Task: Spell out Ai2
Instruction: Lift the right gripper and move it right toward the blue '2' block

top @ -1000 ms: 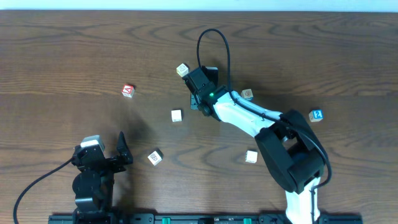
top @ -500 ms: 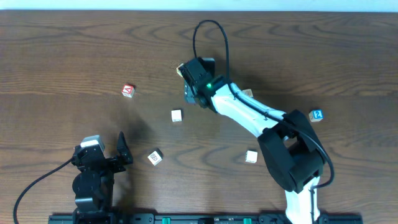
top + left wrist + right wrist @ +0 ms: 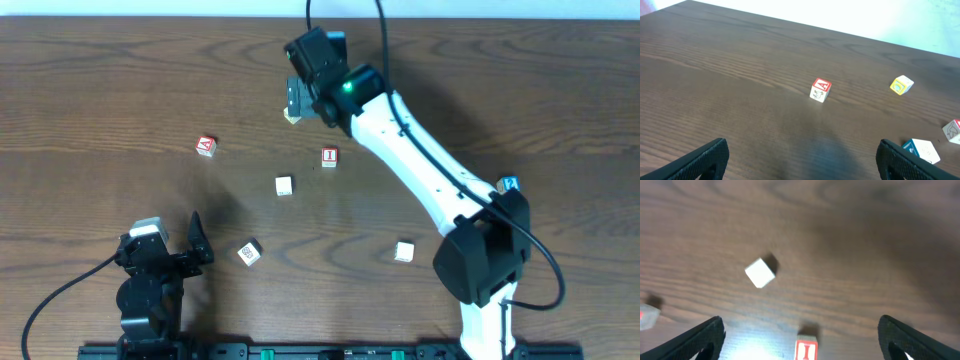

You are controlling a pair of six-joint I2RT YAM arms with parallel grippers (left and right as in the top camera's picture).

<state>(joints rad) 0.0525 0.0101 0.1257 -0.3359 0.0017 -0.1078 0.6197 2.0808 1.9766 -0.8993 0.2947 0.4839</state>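
Note:
A red letter A block (image 3: 205,146) lies at the left; it also shows in the left wrist view (image 3: 820,90). A red letter I block (image 3: 329,157) stands alone at mid table, and low in the right wrist view (image 3: 806,350). A blue 2 block (image 3: 510,184) peeks out beside the right arm. My right gripper (image 3: 296,100) is open and empty, raised behind the I block (image 3: 802,330). My left gripper (image 3: 170,245) is open and empty at the front left (image 3: 802,165).
A white block (image 3: 284,185) lies left of the I block. Other blocks lie at the front (image 3: 249,252) and front right (image 3: 404,250). A yellow block (image 3: 293,115) sits by the right gripper.
My right gripper has lifted and swung toward the back of the table, leaving the I block uncovered on the table. The left arm has not moved.

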